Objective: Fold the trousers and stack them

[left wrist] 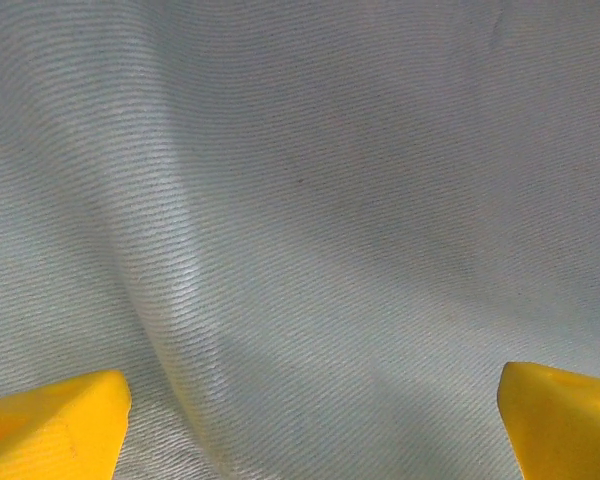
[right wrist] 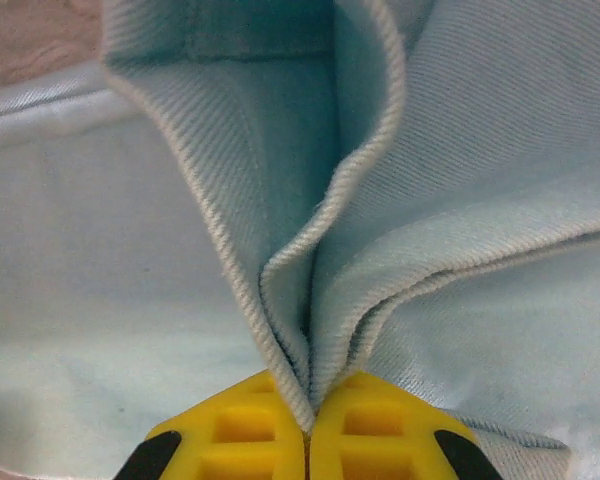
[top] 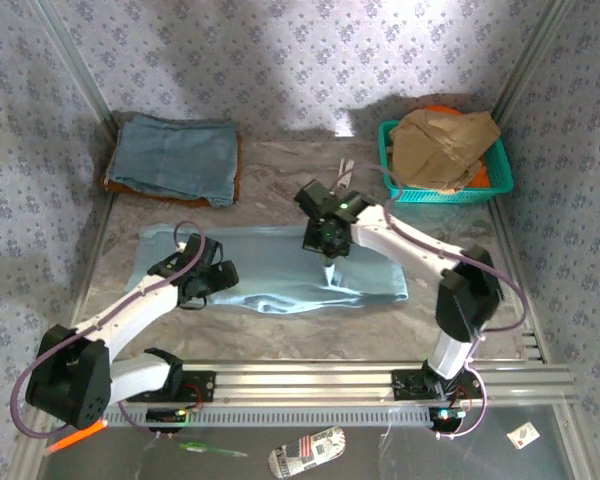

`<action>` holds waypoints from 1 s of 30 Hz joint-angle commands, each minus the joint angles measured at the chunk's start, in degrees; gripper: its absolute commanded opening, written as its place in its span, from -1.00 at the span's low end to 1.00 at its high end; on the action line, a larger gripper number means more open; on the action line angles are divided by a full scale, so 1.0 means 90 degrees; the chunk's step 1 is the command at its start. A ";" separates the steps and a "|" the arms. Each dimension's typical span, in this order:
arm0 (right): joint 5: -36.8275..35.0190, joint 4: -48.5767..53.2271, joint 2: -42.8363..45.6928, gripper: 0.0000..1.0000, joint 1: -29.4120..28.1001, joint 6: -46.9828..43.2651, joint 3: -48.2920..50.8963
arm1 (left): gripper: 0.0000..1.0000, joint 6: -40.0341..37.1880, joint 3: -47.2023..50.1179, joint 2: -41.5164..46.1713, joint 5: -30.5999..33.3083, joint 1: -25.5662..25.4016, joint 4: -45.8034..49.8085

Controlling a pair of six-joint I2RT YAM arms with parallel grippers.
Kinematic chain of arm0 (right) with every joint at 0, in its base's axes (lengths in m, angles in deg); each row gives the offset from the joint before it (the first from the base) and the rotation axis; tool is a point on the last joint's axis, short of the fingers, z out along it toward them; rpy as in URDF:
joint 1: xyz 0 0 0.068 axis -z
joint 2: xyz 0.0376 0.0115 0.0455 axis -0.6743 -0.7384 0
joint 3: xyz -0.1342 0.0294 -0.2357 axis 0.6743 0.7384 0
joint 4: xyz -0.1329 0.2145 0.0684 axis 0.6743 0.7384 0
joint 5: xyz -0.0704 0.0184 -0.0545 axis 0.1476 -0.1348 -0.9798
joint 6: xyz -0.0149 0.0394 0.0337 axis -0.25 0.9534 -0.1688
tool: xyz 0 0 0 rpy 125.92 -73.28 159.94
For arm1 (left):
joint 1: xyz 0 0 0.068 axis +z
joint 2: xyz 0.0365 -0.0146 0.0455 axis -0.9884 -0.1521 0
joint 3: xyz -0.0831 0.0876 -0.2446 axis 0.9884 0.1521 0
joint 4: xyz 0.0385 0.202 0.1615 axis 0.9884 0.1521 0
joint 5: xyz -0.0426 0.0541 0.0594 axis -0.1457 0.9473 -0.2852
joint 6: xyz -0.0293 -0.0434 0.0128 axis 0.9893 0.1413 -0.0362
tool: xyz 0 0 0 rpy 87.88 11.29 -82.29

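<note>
The pale sky-blue trousers [top: 270,265] lie flat and lengthwise across the middle of the table. My right gripper [top: 327,266] points down at their middle. In the right wrist view its yellow fingers [right wrist: 250,435] are shut on a bunch of stitched cloth edges [right wrist: 310,300], and the gripper [right wrist: 308,428] pinches them into an upright fold. My left gripper [top: 213,277] hovers low over the left part of the trousers. In the left wrist view its yellow fingertips [left wrist: 50,425] stand wide apart over smooth cloth [left wrist: 310,200], and the gripper [left wrist: 315,420] is open with nothing held.
A folded slate-blue denim garment [top: 175,158] lies on a tan-brown one [top: 120,185] at the back left. A teal basket [top: 500,178] with crumpled brown material [top: 440,140] stands at the back right. Patterned walls enclose the table; a metal rail [top: 310,378] runs along the front.
</note>
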 commanded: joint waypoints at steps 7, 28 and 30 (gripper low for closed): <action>-0.0170 0.0588 -0.1653 -1.00 -0.0351 0.0204 -0.1643 | 0.89 -0.0154 0.0039 0.0124 -0.0223 0.0031 -0.0169; 0.0552 0.0219 0.1212 0.15 0.0386 -0.0965 -0.0128 | 0.80 -0.0632 -0.1423 0.0498 -0.0257 -0.0740 0.0775; 0.0750 0.0034 0.1757 0.13 0.0904 -0.0981 0.0631 | 0.78 -0.0757 -0.1928 -0.0071 0.0016 -0.1258 0.0851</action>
